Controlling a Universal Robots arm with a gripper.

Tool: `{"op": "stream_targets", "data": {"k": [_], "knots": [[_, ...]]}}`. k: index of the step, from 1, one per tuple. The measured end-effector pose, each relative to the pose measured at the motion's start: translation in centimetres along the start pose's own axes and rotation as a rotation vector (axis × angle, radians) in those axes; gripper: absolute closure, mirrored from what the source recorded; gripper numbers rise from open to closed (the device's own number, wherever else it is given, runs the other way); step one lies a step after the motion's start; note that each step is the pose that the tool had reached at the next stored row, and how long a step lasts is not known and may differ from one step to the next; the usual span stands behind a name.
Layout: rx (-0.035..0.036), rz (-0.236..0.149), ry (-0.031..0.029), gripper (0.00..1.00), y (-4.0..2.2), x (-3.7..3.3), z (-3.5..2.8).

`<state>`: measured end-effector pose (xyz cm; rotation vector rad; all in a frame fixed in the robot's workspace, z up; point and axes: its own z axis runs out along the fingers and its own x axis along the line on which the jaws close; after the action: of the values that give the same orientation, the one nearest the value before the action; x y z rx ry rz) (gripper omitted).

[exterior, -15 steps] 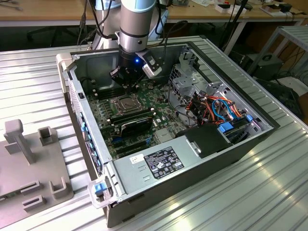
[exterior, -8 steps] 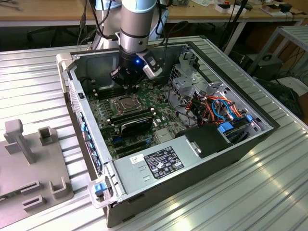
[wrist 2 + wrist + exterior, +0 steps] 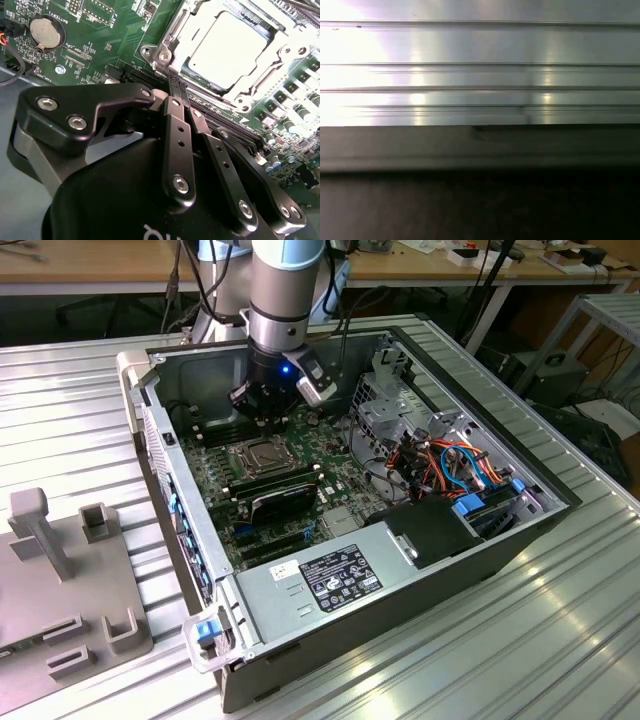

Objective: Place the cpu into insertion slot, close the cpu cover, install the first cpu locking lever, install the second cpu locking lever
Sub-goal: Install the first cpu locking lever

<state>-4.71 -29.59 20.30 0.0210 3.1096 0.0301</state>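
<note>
Printed marks inside the open computer case (image 3: 420,612) you are working over.
You are looking at a dark label (image 3: 340,578) carrying white print and symbols, lying on the grey power supply (image 3: 268,592). Small white lettering is running across the green board (image 3: 100,47) beside the coin cell (image 3: 47,31). Part of a white mark is showing on the black body of the gripper (image 3: 176,89).
</note>
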Motion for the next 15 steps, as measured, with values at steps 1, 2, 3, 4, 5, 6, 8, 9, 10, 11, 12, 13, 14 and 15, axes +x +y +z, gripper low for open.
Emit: {"op": "stream_targets", "data": {"k": [1,2,3,4,5,6,8,9,10,11,12,13,14,15], "knots": [[-0.0032,0.0,-0.0007,0.89,0.04,-0.01,0.13],[-0.0012,0.0,-0.0004,0.89,0.02,-0.01,0.17],[-0.0007,0.0,-0.0003,0.89,0.01,-0.01,0.19],[-0.0004,0.0,0.0,0.89,0.03,-0.01,0.19],[-0.0006,0.0,-0.0001,0.89,0.05,-0.01,0.15],[-0.0017,0.0,-0.0004,0.89,0.08,-0.02,0.04],[-0.0009,0.0,-0.0003,0.89,0.11,-0.04,-0.73],[-0.0009,0.0,-0.0002,0.89,0.11,-0.04,-0.96],[-0.0008,0.0,-0.0003,0.89,0.11,-0.05,-1.16],[-0.0008,0.0,-0.0002,0.89,0.12,-0.06,-1.5],[-0.0008,0.0,-0.0002,0.89,0.11,-0.06,-1.68],[-0.0009,0.0,-0.0002,0.89,0.05,-0.07,-1.69],[-0.0009,0.0,-0.0003,0.89,-0.02,-0.07,-1.69],[-0.0009,0.0,-0.0002,0.89,-0.02,-0.07,-1.69]]}}
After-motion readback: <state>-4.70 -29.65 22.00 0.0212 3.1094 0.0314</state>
